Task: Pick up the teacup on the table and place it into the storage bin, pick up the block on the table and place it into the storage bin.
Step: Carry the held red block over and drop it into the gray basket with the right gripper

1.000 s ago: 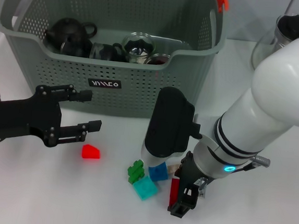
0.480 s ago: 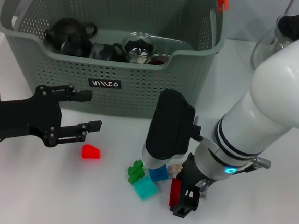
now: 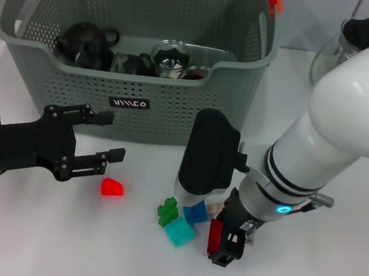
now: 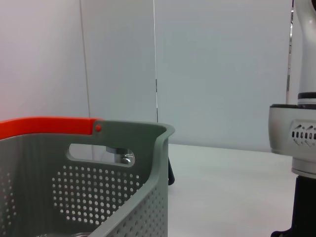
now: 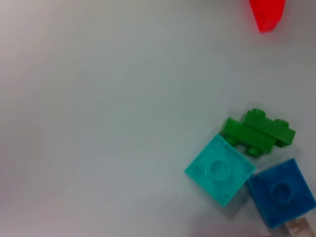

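White tabletop [image 3: 33,241]. Right claw [image 3: 222,243] down, now slightly nearer dark red block [image 3: 215,235], apparently gripping it. Left claw [image 3: 104,137] wide, idle beside grey-green perforated storage bin [image 3: 78,96]. Lift seems next.

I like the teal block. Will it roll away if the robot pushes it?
Probably not: the teal block looks flat and square, so it should slide. It touches the green block and blue block, so a push might nudge those too. It looks stiff.

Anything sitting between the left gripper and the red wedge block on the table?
Nothing visible. The left gripper is open, and the red wedge block lies on bare table just beyond its lower finger, apart from the other blocks.
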{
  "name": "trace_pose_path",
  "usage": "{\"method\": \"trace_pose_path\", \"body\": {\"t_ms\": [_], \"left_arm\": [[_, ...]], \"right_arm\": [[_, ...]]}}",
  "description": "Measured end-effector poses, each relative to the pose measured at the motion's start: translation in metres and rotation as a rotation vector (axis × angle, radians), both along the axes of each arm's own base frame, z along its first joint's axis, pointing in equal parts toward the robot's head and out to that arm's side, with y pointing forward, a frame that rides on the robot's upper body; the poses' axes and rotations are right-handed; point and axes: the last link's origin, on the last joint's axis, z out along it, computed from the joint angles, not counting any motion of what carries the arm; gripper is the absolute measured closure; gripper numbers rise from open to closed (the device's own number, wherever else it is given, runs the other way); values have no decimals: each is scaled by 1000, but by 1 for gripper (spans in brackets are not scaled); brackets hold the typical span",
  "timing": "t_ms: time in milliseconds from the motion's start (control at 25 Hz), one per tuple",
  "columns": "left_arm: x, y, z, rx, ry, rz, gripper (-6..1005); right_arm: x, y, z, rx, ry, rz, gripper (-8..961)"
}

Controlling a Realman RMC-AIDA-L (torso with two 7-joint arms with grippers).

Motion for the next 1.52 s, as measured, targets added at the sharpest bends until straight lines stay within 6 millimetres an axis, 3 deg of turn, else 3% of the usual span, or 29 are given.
{"method": "trace_pose_path", "body": {"t_ms": [240, 560, 760, 960, 1120, 1320, 1520], "left_arm": [[0, 0, 1, 1, 0, 0, 324], [-1, 0, 3, 7, -5, 1, 324], [-1, 0, 4, 8, -5, 1, 325], [-2, 0, 5, 13, -6, 4, 325], [-2, 0, 6, 17, -8, 5, 325], [-2, 0, 6, 18, -8, 6, 325], [0, 2, 6, 17, -9, -1, 325]], "right_arm": [[-4, -1, 11, 6, 15, -23, 258], [-20, -3, 49, 35, 80, -51, 259], [-43, 0, 92, 81, 150, -74, 259], [-84, 6, 140, 148, 254, -34, 259], [-120, 24, 166, 222, 372, 36, 258], [-152, 53, 178, 378, 524, 160, 259], [-160, 90, 174, 502, 632, 202, 259]]}}
